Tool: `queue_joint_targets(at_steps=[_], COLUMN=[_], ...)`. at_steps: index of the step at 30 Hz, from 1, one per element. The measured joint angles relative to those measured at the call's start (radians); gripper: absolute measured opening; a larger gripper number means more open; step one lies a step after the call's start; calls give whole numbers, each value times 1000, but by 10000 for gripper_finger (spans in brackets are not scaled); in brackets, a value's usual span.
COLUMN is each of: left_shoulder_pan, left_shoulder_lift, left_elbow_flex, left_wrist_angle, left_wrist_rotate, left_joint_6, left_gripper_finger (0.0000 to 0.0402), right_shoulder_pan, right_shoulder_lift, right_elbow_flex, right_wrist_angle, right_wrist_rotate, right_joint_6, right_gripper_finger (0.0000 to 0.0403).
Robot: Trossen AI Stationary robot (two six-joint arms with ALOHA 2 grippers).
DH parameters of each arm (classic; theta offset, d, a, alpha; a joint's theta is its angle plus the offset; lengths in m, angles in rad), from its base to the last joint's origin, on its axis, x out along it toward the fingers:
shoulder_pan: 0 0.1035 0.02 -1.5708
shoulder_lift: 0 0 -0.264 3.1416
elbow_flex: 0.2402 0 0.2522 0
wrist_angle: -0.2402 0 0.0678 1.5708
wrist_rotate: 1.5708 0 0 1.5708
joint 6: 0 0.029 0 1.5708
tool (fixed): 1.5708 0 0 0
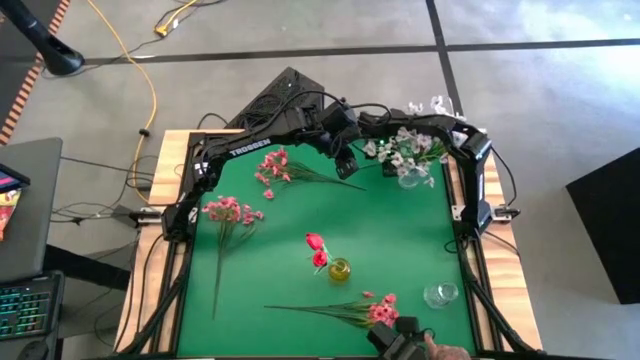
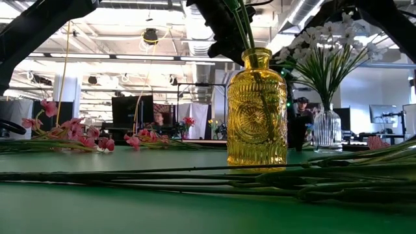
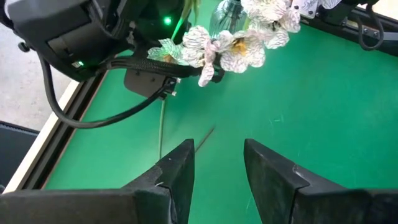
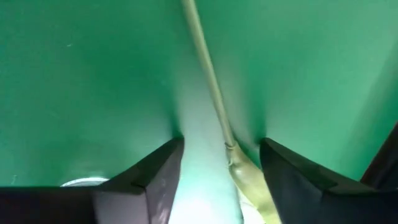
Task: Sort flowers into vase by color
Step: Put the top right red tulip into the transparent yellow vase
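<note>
Right gripper point(image 4: 221, 165): fingers spread apart, straddling a pale green stem point(image 4: 208, 81) that runs between them over the green table mat point(image 1: 390, 240); the stem touches the right finger in the right wrist view, but nothing is grasped yet. In the high view this gripper point(image 1: 383, 150) sits at the far side of the mat, just left of the white flowers point(image 1: 405, 148).

Left gripper point(image 3: 217, 165): fingers parted with an empty gap between them, holding nothing. In the high view it point(image 1: 347, 165) hangs at the far centre, close beside the right gripper.

White flowers: standing in a clear glass vase point(image 1: 411, 178) at the far right of the mat.

Red flowers point(image 1: 317, 250): in the yellow glass vase point(image 1: 340, 269) near the centre.

Pink flowers: three sprays lying flat on the mat. One point(image 1: 275, 166) lies far left of centre, one point(image 1: 231, 211) at the left, one point(image 1: 382, 310) at the near edge, its stem pointing left.

Second clear vase point(image 1: 440, 294): near right, empty.

A person's hand point(image 1: 447, 352) shows at the near edge.
</note>
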Motion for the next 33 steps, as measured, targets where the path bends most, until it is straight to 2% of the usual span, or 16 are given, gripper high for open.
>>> queue_joint_targets(at_steps=[3, 10, 12, 20, 25, 33], left_shoulder_pan=[0, 0, 0, 0, 3, 22], left_shoulder_lift=[0, 0, 0, 0, 0, 0], left_elbow_flex=[0, 0, 0, 0, 0, 0], left_wrist_angle=[0, 0, 0, 0, -6, -26], left_wrist_rotate=[-1, -1, -1, -2, -2, 30], left_joint_6=[0, 0, 0, 0, 11, 11], left_gripper_finger=[128, 128, 128, 128, 128, 128], right_shoulder_pan=[3, -3, -8, -8, -8, -7], right_shoulder_lift=[1, 8, 9, -5, -61, -198], right_elbow_flex=[10, 55, 70, 120, 147, 174], right_wrist_angle=[-12, -32, -40, -43, -42, 31], right_wrist_rotate=[-1, -5, -5, 0, 5, 11], right_joint_6=[-20, -22, -19, 7, 7, 28], right_gripper_finger=[193, 46, 19, 33, 17, 25])
